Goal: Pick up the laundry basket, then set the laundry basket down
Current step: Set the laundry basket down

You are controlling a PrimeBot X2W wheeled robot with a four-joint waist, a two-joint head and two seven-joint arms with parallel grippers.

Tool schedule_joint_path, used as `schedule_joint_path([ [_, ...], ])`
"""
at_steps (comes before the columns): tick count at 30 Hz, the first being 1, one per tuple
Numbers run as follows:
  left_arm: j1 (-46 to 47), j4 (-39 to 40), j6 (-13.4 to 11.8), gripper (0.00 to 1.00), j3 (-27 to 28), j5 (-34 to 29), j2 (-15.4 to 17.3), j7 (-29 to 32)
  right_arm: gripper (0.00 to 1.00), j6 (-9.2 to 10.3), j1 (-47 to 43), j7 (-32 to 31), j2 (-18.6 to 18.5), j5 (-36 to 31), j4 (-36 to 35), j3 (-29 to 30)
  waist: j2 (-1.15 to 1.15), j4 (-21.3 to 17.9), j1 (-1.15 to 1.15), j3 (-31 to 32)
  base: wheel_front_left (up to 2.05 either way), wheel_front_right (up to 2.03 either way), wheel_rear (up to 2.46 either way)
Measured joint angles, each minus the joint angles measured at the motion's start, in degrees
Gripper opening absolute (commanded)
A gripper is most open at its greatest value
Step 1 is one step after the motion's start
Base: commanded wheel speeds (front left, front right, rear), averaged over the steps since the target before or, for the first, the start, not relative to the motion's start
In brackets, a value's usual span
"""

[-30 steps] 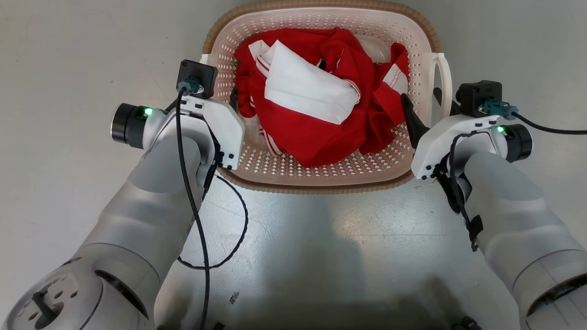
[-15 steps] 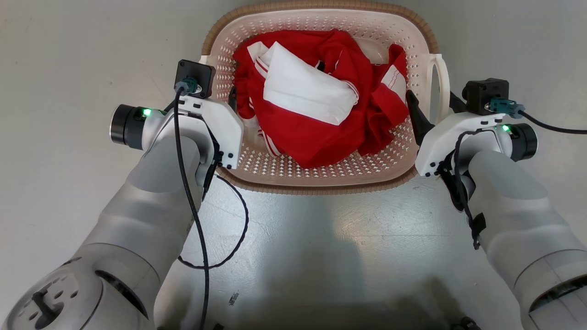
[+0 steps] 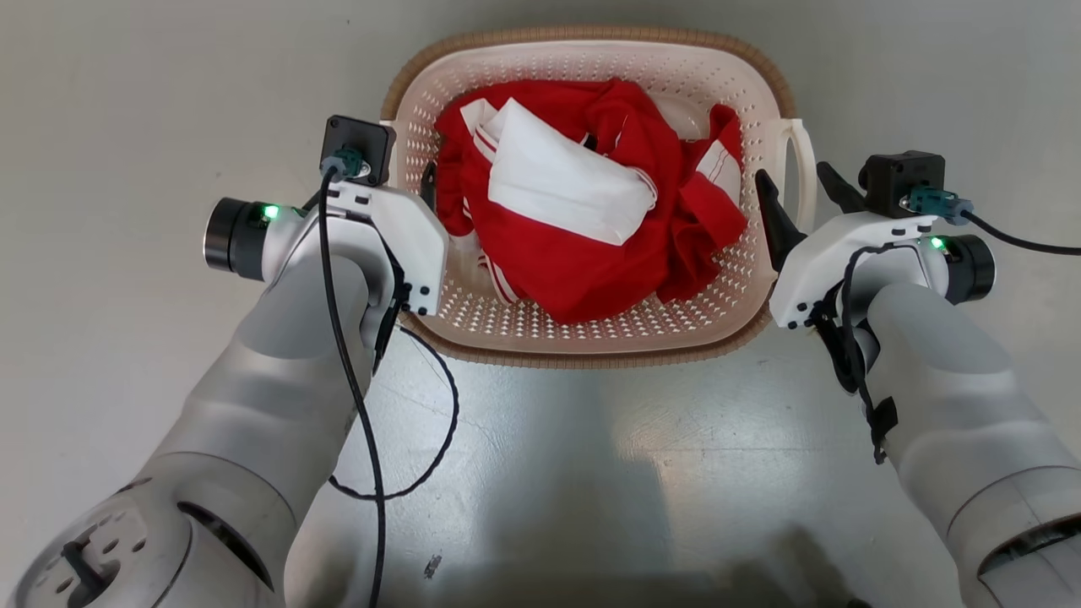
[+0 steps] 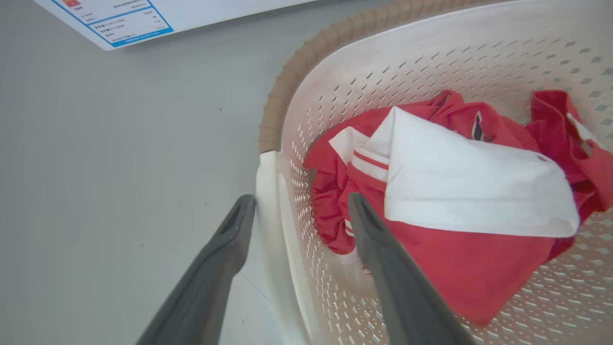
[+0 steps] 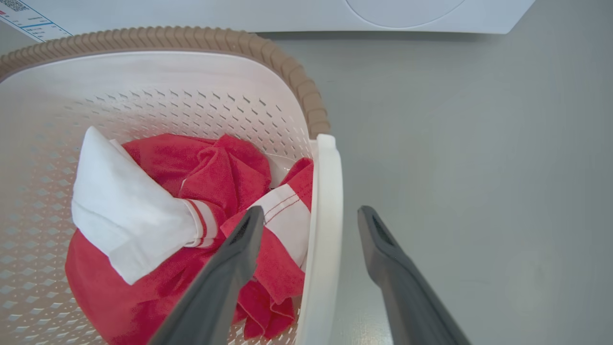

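The laundry basket, cream perforated plastic with a tan-brown rim, sits on the grey floor in front of me, with red and white clothes in it. My left gripper is open and straddles the white left handle, one finger outside the basket and one inside beside the clothes. My right gripper is open too, astride the white right handle, which runs between its fingers without being clamped. In the head view the left gripper's fingers are largely hidden under its wrist camera.
A white washer front stands just beyond the basket, with a blue-edged label on it. A black cable loop hangs from my left forearm over the floor. Bare grey floor lies on both sides.
The whole head picture has slid down a little, so the camera moved. My right gripper has shifted slightly outward and forward along the handle. Both grippers stay open.
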State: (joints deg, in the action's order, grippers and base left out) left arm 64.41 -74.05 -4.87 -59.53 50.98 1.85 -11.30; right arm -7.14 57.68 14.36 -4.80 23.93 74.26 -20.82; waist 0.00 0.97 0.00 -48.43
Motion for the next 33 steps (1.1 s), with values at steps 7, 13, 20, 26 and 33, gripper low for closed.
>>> schedule_joint_path([
  [7, -1.5, 0.0, -0.2, 1.00, 0.3, 0.8, 0.3, -0.9, 1.00, 0.00, -0.5, 0.0, -0.2, -2.7, -3.8, 3.4, 0.00, -0.2, 0.00, 2.9, 0.00, 0.00, 0.00],
  [13, -3.1, 0.0, -0.1, 1.00, 2.3, 2.7, 0.4, -2.6, 1.00, 0.00, -4.1, 0.0, -0.2, -5.3, -7.3, 6.0, 0.00, -0.2, 0.00, 6.1, 0.00, 0.00, 0.00],
  [20, -7.5, 1.7, 0.4, 1.00, 5.0, 4.0, 0.9, -2.9, 1.00, 0.00, -9.6, 0.0, 0.0, -7.4, -13.1, 9.2, 0.00, -0.5, 0.00, 11.7, 0.00, 0.00, 0.00],
  [26, -11.3, 6.6, 0.3, 1.00, 8.7, 2.8, 2.8, -2.9, 1.00, 0.00, -14.7, 0.0, 0.1, -10.1, -18.6, 13.0, 0.00, -0.6, 0.00, 17.0, 0.00, 0.00, 0.00],
  [33, -16.8, 13.3, -0.3, 1.00, 14.9, -0.9, 4.5, -3.1, 1.00, 0.00, -19.8, 0.0, 0.3, -12.8, -23.6, 15.7, 0.00, -0.5, 0.00, 23.0, 0.00, 0.00, 0.00],
])
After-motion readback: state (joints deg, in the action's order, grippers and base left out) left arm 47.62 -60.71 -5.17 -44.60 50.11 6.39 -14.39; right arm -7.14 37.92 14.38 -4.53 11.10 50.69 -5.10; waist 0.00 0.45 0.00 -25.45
